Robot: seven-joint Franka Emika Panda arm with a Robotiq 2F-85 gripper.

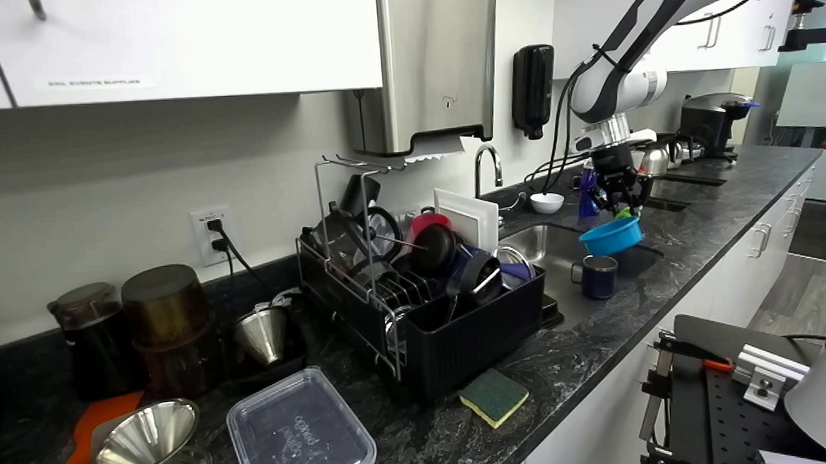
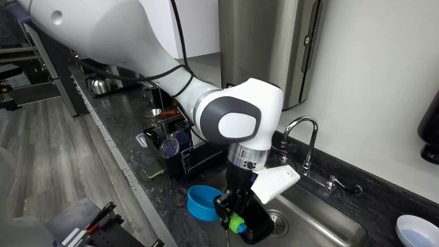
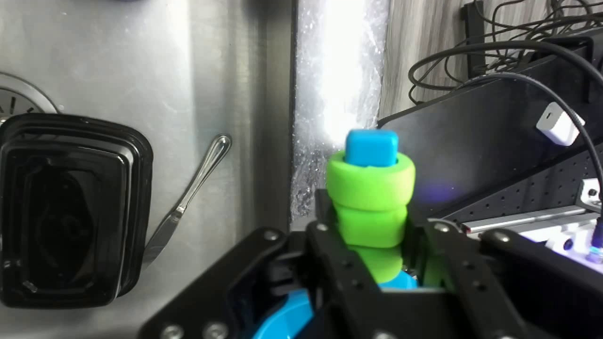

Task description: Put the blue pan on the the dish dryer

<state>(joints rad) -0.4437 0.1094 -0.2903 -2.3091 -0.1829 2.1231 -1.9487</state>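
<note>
Over this black marbled worktop (image 1: 424, 436) a white arm (image 1: 637, 89) bends down, black tool (image 3: 370, 212) clamped on a green-handled round blue pan (image 1: 610, 239).

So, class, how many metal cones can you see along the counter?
2, seen in an exterior view: the rear cone, beside the dish dryer, and the front cone, beside the clear lidded container. Others may be hidden.

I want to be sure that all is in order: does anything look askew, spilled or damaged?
The blue pan looks askew: the gripper holds it by its green handle, and it hangs tilted, not level. A table knife lies loose in the sink, slantwise beside a black container. I see no clear spill or damage.
</note>
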